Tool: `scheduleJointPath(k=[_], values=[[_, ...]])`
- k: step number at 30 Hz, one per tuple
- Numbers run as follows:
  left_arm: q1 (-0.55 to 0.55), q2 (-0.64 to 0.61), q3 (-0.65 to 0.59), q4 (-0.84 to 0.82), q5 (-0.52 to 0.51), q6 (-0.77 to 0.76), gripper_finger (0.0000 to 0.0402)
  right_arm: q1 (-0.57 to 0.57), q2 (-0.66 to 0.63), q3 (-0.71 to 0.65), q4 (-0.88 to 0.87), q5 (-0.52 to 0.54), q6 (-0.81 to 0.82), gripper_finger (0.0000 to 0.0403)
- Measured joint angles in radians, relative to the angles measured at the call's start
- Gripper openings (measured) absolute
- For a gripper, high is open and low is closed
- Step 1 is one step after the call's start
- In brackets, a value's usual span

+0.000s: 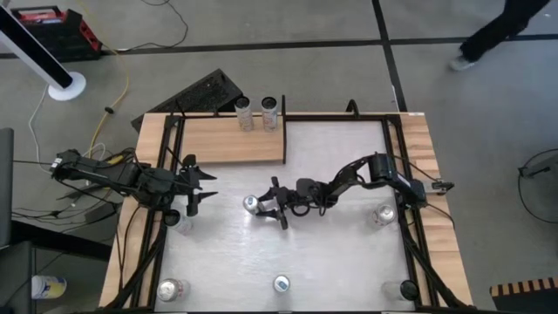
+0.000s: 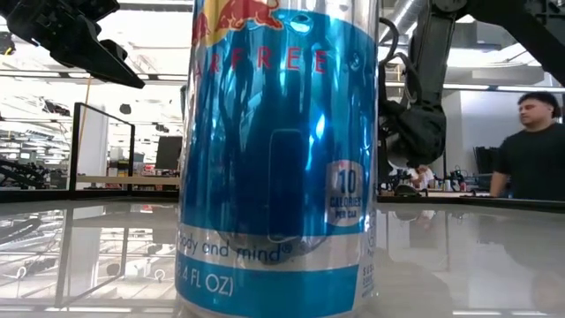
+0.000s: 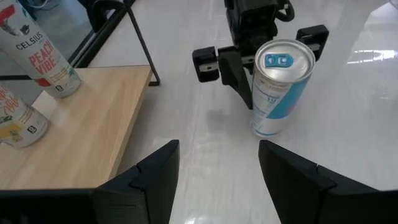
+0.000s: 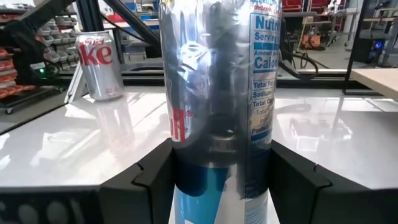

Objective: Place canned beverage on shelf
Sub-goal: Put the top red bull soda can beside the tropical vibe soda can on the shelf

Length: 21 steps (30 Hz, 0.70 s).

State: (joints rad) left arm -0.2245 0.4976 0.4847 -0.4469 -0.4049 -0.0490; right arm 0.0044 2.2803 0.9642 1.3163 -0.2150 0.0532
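We see the right gripper point(image 1: 264, 207) near the middle of the table point(image 1: 340, 262), its fingers on either side of an upright blue can point(image 1: 251, 204); whether they press it we cannot tell. The left gripper point(image 1: 202, 185) hangs open at the table's left side, empty. The wooden shelf point(image 1: 227, 138) lies at the far left corner, carrying two cans point(image 1: 256, 113).

Eight cans point(image 1: 252, 204) are counted in the high view, two on the one shelf point(image 1: 231, 139) at upper centre, six on the surface point(image 1: 340, 253), and two end effectors point(image 1: 197, 186) are seen.
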Motion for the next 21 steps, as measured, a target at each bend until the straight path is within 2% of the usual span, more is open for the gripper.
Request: scheduleJointPath(k=[9,11,14,15,17,21], values=[[0.0,0.0,0.0,0.0,0.001,0.0,0.0206,0.001,-0.002,0.001,-0.041,0.0,0.001,0.0226],[0.0,0.0,0.0,0.0,0.001,0.0,0.0206,0.001,-0.003,0.001,-0.046,0.001,0.021,0.0268],[0.0,0.0,0.0,0.0,0.001,0.0,0.0206,-0.003,-0.003,0.001,-0.063,0.003,0.074,0.036],[0.0,0.0,0.0,0.0,0.001,0.0,0.0206,-0.007,-0.002,0.0,-0.069,0.003,0.087,0.0376],[0.0,0.0,0.0,0.0,0.001,0.0,0.0206,-0.013,-0.002,0.0,-0.076,0.003,0.103,0.0373],[0.0,0.0,0.0,0.0,0.002,0.0,0.0206,-0.02,-0.01,0.0,-0.092,-0.006,0.097,0.0324]])
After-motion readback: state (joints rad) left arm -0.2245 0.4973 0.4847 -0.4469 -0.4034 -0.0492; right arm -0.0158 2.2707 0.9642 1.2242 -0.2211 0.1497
